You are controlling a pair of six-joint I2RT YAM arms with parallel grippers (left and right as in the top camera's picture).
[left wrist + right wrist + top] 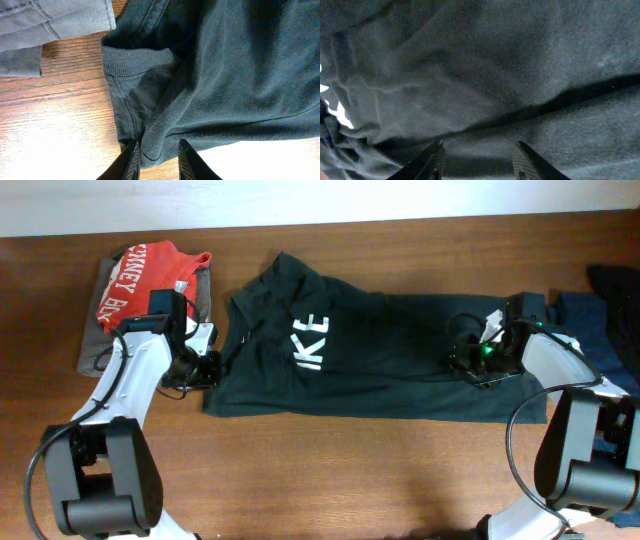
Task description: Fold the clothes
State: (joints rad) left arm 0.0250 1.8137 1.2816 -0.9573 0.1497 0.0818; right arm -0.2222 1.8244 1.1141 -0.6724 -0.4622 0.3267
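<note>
**Jaws set at both ends of the dark shirt, ready for a fold**

Jaws of the left gripper (161,160) are partly open above a raised fold at the edge of the very dark green-black short-sleeved cotton T-shirt (390,350), not yet pinching it just below the ribbed neck band (137,62). The right gripper (480,165) has its jaws partly spread, low over the same cloth near the hem end. A shadowed crease runs between them, but I cannot tell whether they are holding any fabric.

The T-shirt lies stretched across the middle of the brown wooden table (330,470), neck towards the left arm and hem towards the right. It looks already doubled lengthwise, because only part of the white block lettering (312,340) shows.

The placing seems purposeful. With one arm at each end, the long strip can be kept taut and lifted evenly, so that one end can be carried over the other without bunching. A grip beside the collar would give the left arm a thick, firm seam that is unlikely to slip.

A red tee with white letters (140,280) sits on a folded grey garment (55,20) just beyond the left gripper, near enough to be snagged. The blue garments (600,305) lie at the far right edge, beside the right arm.
</note>
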